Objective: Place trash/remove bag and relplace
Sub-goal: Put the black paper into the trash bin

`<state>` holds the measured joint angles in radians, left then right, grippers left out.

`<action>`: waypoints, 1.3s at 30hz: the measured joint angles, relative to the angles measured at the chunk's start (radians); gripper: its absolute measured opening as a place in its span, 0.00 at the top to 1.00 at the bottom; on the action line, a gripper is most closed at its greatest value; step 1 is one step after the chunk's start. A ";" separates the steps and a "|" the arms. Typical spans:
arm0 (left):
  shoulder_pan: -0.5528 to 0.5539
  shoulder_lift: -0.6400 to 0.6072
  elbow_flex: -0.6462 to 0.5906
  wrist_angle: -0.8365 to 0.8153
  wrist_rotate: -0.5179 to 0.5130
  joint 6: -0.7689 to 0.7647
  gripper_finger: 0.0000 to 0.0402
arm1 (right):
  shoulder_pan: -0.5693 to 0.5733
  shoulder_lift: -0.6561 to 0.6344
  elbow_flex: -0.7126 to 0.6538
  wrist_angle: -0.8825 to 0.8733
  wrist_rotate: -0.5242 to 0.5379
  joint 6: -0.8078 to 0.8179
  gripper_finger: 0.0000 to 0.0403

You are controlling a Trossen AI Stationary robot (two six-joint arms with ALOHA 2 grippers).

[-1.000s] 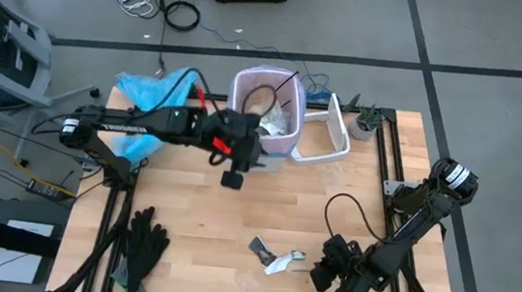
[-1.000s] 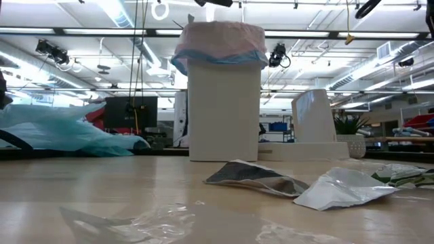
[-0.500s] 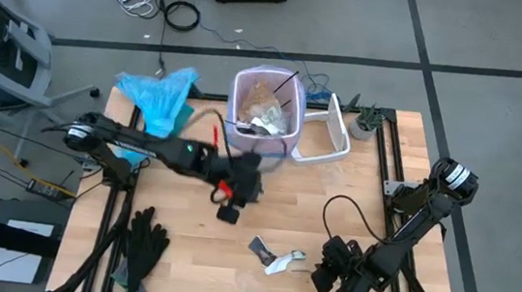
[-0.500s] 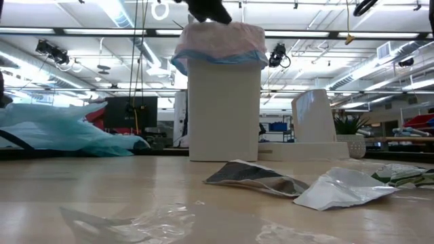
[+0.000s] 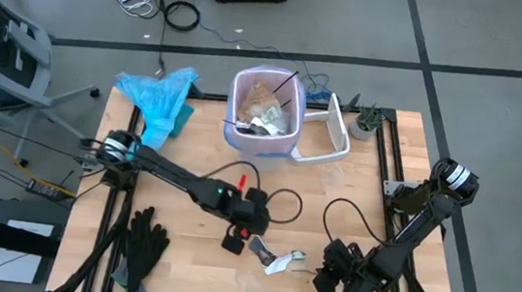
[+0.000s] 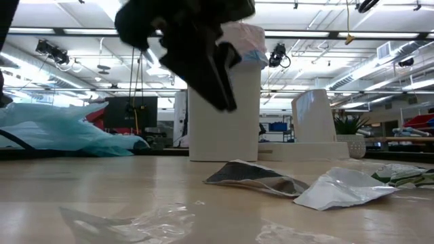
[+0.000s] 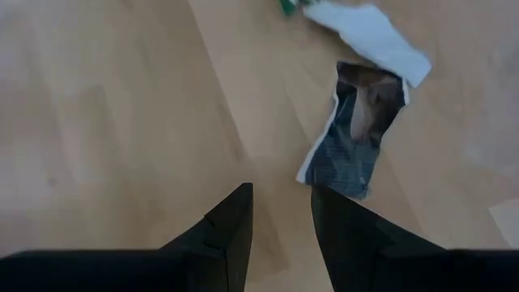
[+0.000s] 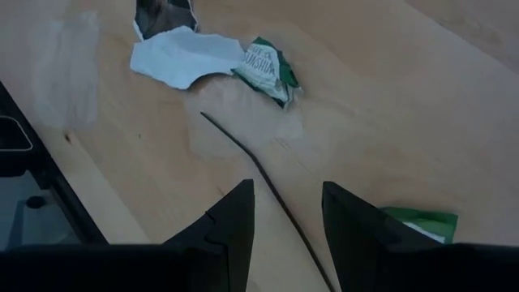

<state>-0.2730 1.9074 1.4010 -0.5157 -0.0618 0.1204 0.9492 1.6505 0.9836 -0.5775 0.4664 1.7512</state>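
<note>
Left end effector (image 5: 234,242), fingers parted and empty, hangs just left of the silver wrapper (image 5: 261,250), whose long axis runs mostly side-to-side on the worktop (image 5: 192,158); right arm sits farther off.

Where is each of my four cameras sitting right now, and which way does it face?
High: overhead, facing straight down; both arms, lined bin.
Low: table height, facing across the bin into the room; left gripper overhead.
Left wrist: down past its open fingers at the dark wrapper.
Right wrist: past its open fingers at a thin black stick.
Shared: all show the dark wrapper.
</note>
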 joint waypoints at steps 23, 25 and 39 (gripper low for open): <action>0.047 0.109 0.002 0.109 0.207 0.002 0.66 | 0.011 0.000 0.000 0.000 -0.006 -0.001 0.67; 0.049 0.115 0.001 0.093 0.231 0.000 0.66 | 0.012 0.000 0.000 0.000 -0.006 -0.001 0.67; 0.042 0.148 0.001 0.091 0.258 -0.002 0.66 | 0.020 0.000 0.000 -0.001 -0.006 -0.001 0.67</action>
<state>-0.2306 2.0554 1.4021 -0.4247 0.1961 0.1188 0.9691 1.6505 0.9836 -0.5781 0.4603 1.7504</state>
